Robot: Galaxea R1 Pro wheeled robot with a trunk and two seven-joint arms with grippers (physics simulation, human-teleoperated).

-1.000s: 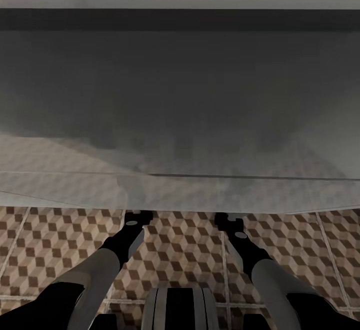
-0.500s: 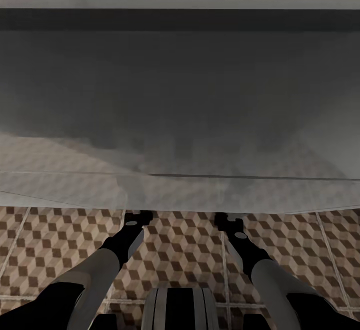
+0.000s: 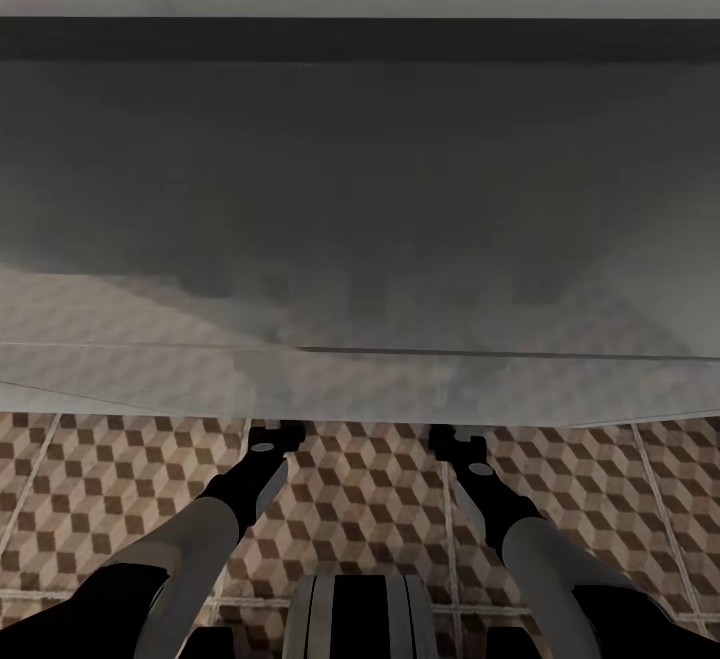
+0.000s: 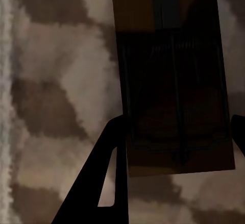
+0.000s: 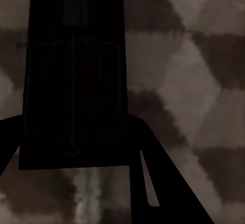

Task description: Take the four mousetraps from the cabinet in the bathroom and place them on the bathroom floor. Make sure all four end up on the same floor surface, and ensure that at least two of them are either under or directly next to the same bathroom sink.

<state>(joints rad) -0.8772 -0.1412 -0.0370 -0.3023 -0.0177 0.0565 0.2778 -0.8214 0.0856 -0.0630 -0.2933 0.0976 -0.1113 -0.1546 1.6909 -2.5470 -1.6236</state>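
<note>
Mousetraps sat between the fingers of both grippers: left gripper [image 4: 176, 132] clamped one mousetrap [image 4: 173, 81], right gripper [image 5: 71, 142] clamped another mousetrap [image 5: 74, 76]. Both hung over the bathroom floor [image 3: 380, 499].

No legible text, label, brand, number or sign from my station: none on mousetraps [image 4: 173, 81] [image 5: 74, 76], none on patterned bathroom floor [image 3: 380, 499], none on grey surface ahead.

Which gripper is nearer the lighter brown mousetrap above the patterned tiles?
Left. The left gripper flanks the lighter brown mousetrap, its fingers against the long edges. The right gripper is off to the side, flanking a darker mousetrap of its own.
</note>
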